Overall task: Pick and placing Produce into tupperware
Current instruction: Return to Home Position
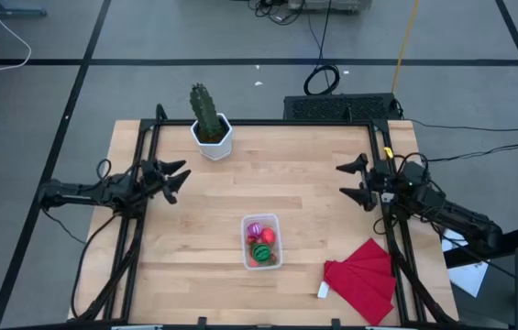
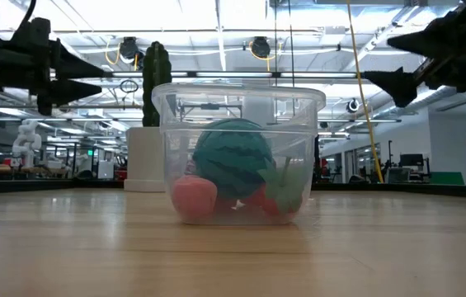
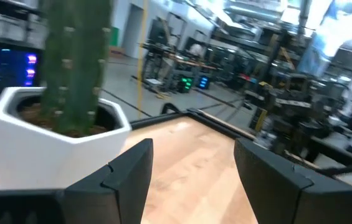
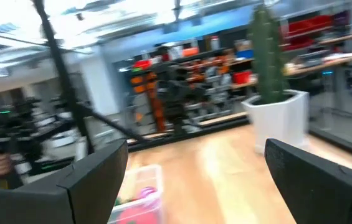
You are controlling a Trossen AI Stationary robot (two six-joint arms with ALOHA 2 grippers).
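Out by the table's side edges hover left gripper and right gripper, the left partly open, the right spread wide, holding nothing. Looks like homing: produce lies inside tupperware mid-table. Calls only for parking both arms.

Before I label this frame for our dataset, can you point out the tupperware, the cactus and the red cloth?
tupperware (image 2: pixel 241 107), low view, on its clear front wall near the rim.
cactus (image 1: pixel 205 112), high view, on the green stem.
red cloth (image 1: pixel 364 275), high view, on the middle of the folded fabric.
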